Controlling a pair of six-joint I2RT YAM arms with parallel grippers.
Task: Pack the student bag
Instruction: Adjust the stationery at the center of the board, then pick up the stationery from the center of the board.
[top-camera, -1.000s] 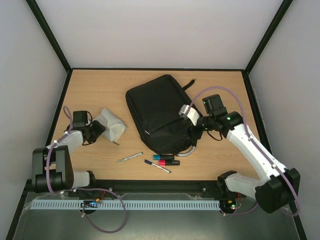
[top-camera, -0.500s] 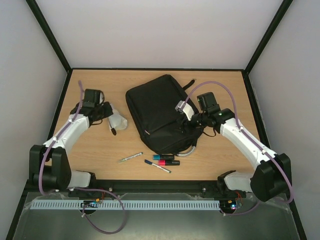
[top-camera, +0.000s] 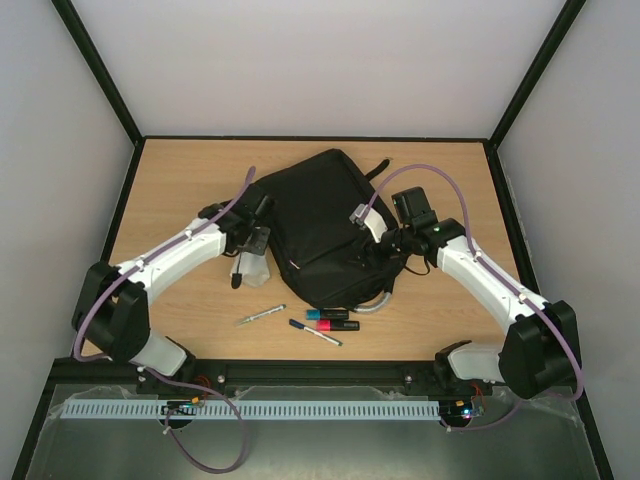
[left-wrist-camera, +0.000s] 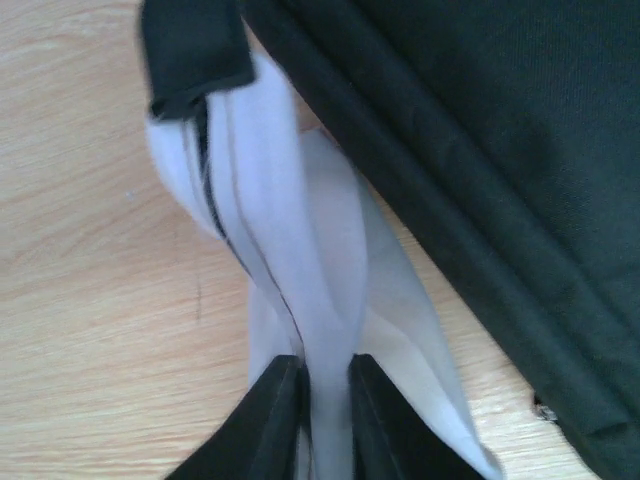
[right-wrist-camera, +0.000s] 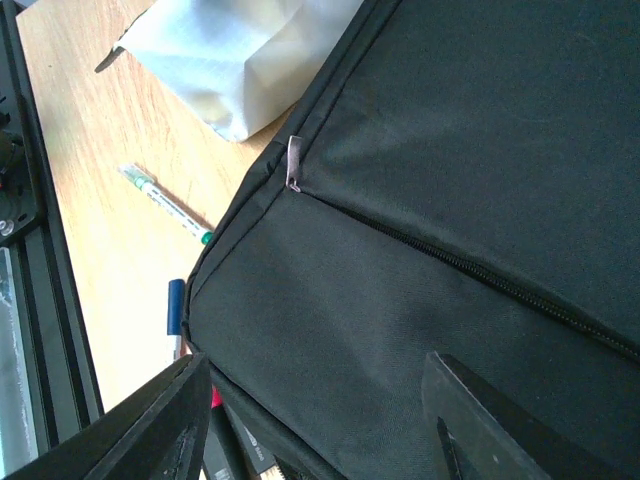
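The black student bag (top-camera: 320, 225) lies flat in the middle of the table, zippers shut. It also fills the right wrist view (right-wrist-camera: 450, 200) and shows in the left wrist view (left-wrist-camera: 500, 150). My left gripper (top-camera: 254, 240) is shut on a light-grey soft pouch (top-camera: 250, 268) and holds it by its fabric at the bag's left edge. In the left wrist view (left-wrist-camera: 325, 390) the pouch (left-wrist-camera: 290, 230) hangs between the jaws. My right gripper (top-camera: 385, 250) is open and empty just above the bag's right front part (right-wrist-camera: 320, 420). A zipper pull (right-wrist-camera: 293, 163) shows ahead of it.
In front of the bag lie a green-tipped pen (top-camera: 261, 314), a blue-capped pen (top-camera: 315, 332) and two markers (top-camera: 333, 319). The bag's grey handle loop (top-camera: 375, 303) sticks out at its front right. Black frame walls bound the table.
My left arm has swung from the table's left side to the right, carrying the pouch up to the bag's left edge. My right gripper has shifted slightly over the bag.
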